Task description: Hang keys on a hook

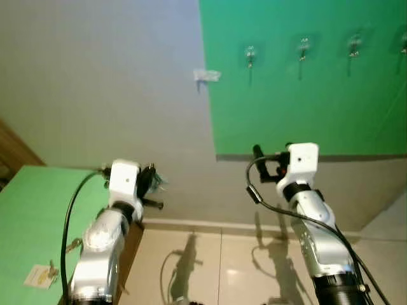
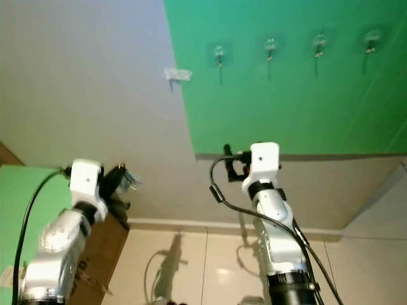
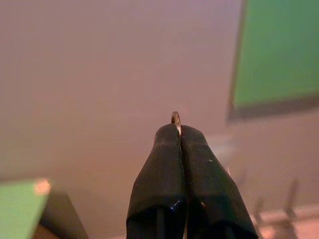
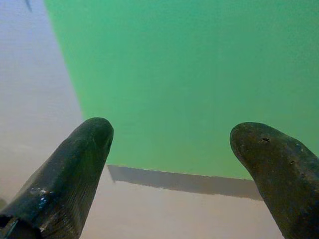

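My left fingers [image 3: 179, 137] are pressed together on a thin metal key ring [image 3: 176, 118] whose top pokes out just above the tips, raised past the corner of the green desk [image 1: 32, 216]. My right gripper [image 4: 172, 149] holds nothing, its fingers spread wide toward the green panel [image 1: 305, 108]. A label [image 1: 41, 275] lies on the desk. Ahead, pale wall [image 1: 102, 82] stands open; four hooks [image 1: 250, 54] line the panel, well above both grippers.

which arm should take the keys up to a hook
Left. Its gripper is shut on the key ring, with the keys at its tip. The right gripper is open and holds nothing, though it sits nearer the hooks on the green panel.
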Available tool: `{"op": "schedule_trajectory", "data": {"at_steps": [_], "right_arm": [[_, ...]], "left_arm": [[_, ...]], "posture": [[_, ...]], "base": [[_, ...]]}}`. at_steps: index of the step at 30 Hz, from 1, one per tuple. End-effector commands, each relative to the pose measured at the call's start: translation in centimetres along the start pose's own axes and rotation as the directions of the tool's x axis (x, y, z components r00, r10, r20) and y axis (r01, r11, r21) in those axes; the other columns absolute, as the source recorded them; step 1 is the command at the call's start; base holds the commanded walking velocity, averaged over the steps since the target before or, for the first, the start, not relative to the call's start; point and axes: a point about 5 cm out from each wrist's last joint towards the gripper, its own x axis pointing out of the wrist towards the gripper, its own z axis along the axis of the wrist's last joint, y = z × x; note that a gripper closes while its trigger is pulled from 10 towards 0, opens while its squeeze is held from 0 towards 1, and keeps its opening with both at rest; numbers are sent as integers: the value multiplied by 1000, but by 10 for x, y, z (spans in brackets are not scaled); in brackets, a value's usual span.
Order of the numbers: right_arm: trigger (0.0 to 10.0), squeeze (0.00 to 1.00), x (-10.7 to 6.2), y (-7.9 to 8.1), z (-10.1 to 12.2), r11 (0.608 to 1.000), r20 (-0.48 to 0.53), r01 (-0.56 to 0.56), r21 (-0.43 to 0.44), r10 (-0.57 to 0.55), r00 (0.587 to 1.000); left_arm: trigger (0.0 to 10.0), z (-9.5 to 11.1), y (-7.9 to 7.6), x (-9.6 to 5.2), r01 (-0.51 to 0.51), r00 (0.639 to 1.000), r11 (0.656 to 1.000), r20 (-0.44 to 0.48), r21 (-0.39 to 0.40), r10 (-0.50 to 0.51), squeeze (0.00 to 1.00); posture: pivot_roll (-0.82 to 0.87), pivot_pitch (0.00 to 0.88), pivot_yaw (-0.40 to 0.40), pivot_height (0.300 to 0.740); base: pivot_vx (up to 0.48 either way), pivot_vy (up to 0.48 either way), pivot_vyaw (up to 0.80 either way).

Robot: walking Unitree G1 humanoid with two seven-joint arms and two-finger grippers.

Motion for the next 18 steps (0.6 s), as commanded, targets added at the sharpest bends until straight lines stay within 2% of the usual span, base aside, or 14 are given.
{"op": "schedule_trajectory", "data": {"at_steps": [1, 2, 3, 5, 7, 9, 10, 11, 12, 13, 16, 18], "right_arm": [[10000, 0, -2, -4, -3, 1000, -1, 17, 11, -17, 1000], [10000, 0, -3, -5, -4, 1000, 3, 20, 9, -20, 1000], [10000, 0, -5, -6, -4, 1000, 44, 23, 17, -24, 999], [10000, 0, -11, -9, -5, 999, 102, 23, 39, -27, 994], [10000, 0, -18, -16, -15, 995, 103, 37, 89, -46, 994], [10000, 0, -22, -27, -27, 976, 63, 89, 199, -103, 993], [10000, 0, -22, -27, -27, 976, 63, 89, 199, -103, 993], [10000, 0, -22, -30, -29, 961, 47, 108, 255, -123, 991], [10000, 0, -23, -40, -33, 922, 15, 161, 352, -177, 984], [10000, 0, -23, -44, -34, 911, 5, 176, 374, -192, 981], [10000, 0, -24, -48, -37, 911, 4, 178, 372, -193, 981], [10000, 0, -25, -46, -39, 943, 11, 144, 301, -155, 988]], "left_arm": [[0, -3, -1, -6, -23, 1000, 1000, 16, 12, 23, 0], [0, -5, -2, -9, -33, 999, 999, 23, 12, 32, 0], [0, -1, 5, -8, -114, 992, 991, 68, 74, 109, 0], [0, 8, 16, -10, -252, 960, 947, 171, 197, 220, 0], [0, 13, 24, -14, -343, 931, 892, 232, 294, 281, 0], [0, 8, 31, -13, -370, 925, 892, 199, 261, 325, 0], [0, 8, 31, -13, -370, 925, 892, 199, 261, 325, 0], [0, 6, 33, -13, -377, 922, 898, 184, 228, 340, 0], [0, 3, 42, -14, -425, 902, 895, 149, 134, 405, 0], [0, 3, 45, -14, -443, 893, 890, 139, 105, 428, 0], [0, 0, 49, -14, -480, 872, 876, 134, 50, 471, 0], [0, -7, 51, -14, -505, 857, 862, 93, -35, 506, 0]], "posture": [[-244, 0, 157, 740], [-244, 0, 157, 740], [-251, 0, 157, 740], [-253, 0, 155, 740], [-254, 0, 154, 740], [-254, 0, 158, 740], [-254, 0, 158, 740], [-255, 0, 158, 740], [-258, 0, 158, 740], [-258, 0, 155, 740], [-260, 0, 154, 740], [-262, 0, 149, 740]], "base": [[0, 0, 0], [0, 0, 0], [0, 0, 0], [0, 0, 0], [0, 0, 0], [0, 0, 0], [0, 0, 0], [0, 0, 0], [0, 0, 0], [0, 0, 0], [0, 0, 0], [0, 0, 0]]}}
